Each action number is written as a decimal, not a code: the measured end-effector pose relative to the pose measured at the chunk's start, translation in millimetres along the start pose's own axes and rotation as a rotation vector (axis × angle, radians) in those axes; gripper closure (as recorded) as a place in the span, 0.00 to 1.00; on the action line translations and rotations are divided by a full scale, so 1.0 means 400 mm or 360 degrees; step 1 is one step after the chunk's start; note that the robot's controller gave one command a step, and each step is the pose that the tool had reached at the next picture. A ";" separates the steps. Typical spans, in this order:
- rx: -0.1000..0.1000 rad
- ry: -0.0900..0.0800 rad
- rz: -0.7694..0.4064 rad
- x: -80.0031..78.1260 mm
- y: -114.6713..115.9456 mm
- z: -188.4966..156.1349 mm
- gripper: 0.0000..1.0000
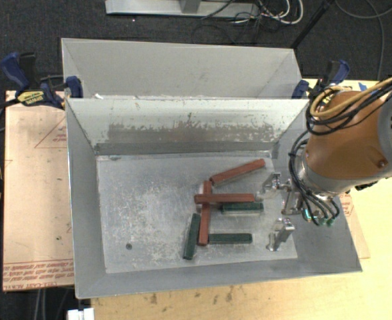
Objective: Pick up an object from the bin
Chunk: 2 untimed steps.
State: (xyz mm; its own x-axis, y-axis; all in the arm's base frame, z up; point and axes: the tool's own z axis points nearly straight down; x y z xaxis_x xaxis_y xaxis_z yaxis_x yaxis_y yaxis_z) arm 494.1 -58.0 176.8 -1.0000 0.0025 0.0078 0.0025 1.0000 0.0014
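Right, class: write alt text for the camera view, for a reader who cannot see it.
The robot's claw hangs open at the right of a grey bin, beside a small heap of red-brown bars and dark green bars.

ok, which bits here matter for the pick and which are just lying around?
Job: gripper, open, beside the bars; grey bin; three red-brown bars; three dark green bars.
Lying about: cables and grey stand base, both beyond the bin.
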 end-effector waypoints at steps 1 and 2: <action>0.0002 -0.0013 -0.0004 -0.004 0.000 -0.011 0.00; 0.0005 -0.0027 -0.0196 -0.004 0.087 0.253 1.00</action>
State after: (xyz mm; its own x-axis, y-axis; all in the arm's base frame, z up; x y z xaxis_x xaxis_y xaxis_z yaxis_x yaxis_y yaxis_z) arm 495.1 -22.9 75.7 -0.9927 -0.1205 -0.0090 -0.1205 0.9927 -0.0017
